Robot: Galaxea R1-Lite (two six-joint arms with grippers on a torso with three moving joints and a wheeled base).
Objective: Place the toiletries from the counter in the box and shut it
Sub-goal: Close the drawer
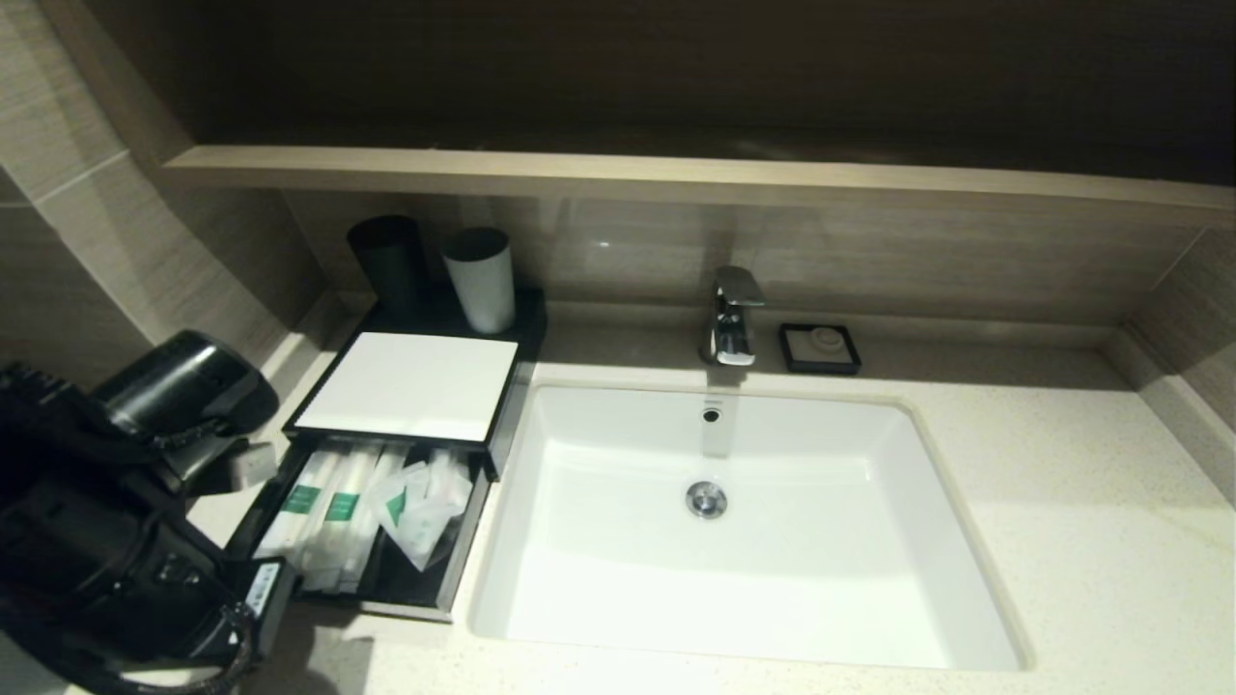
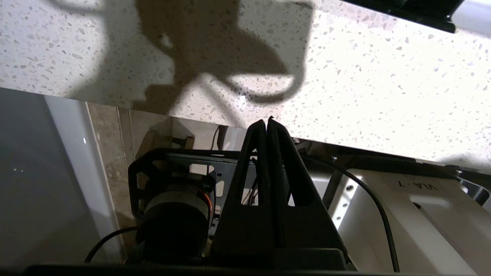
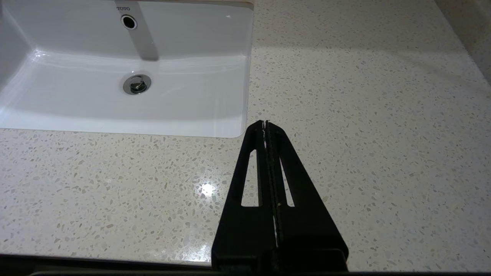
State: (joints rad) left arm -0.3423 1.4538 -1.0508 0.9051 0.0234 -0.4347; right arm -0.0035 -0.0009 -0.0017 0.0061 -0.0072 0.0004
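Note:
The black box with its white top panel stands left of the basin. Its drawer is pulled out toward me. Several toiletries, slim white packets with green marks, lie inside the drawer. My left arm hangs low at the drawer's front left corner. The left gripper is shut on nothing and points at the counter's front edge. My right gripper is shut and empty over the counter, by the basin's front right corner. It is outside the head view.
A black cup and a white cup stand on the back of the box. A chrome faucet and a small black soap dish sit behind the basin. A wooden ledge runs along the back wall.

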